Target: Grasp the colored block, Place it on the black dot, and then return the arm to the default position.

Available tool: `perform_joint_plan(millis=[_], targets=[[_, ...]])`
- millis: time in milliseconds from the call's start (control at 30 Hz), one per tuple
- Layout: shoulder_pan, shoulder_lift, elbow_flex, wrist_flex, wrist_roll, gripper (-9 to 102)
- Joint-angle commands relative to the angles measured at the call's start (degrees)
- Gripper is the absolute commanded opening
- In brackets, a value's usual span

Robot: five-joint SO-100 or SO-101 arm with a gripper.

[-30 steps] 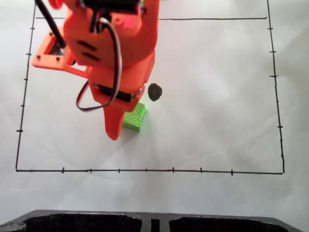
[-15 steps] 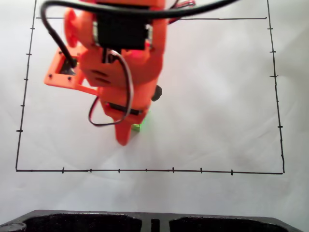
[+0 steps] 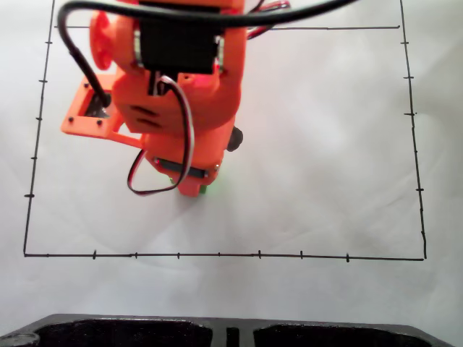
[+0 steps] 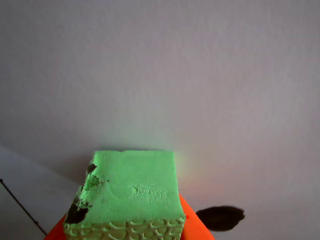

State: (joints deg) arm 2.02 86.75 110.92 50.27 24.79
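In the fixed view the orange arm (image 3: 181, 94) hangs over the green block, leaving a thin green sliver (image 3: 207, 190) beside the jaw tip. My gripper (image 3: 191, 189) is down at the block. The wrist view has the bumpy green block (image 4: 132, 192) close up, resting against the orange jaw, whose fingertip (image 4: 194, 227) peeks out beneath it. The second jaw shows on the block's other side, and the gripper is part shut, closed on the block. The black dot (image 3: 236, 137) pokes out from behind the arm's right side, and lies just right of the block as a dark blot (image 4: 220, 218).
White paper (image 3: 325, 159) with a thin black border line (image 3: 217, 255) and ticks covers the table. A black tray edge (image 3: 231, 332) runs along the bottom of the fixed view. A thin black line (image 4: 20, 206) crosses the wrist view's lower left corner.
The arm has come down and forward over the block, which was plainly visible beside the jaw a second ago. The arm's body now covers most of the block and half of the dot.
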Motion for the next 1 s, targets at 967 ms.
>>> perform_joint_plan(millis=[967], targets=[[-10.7, 9.1, 3.4, 10.0, -5.5, 15]])
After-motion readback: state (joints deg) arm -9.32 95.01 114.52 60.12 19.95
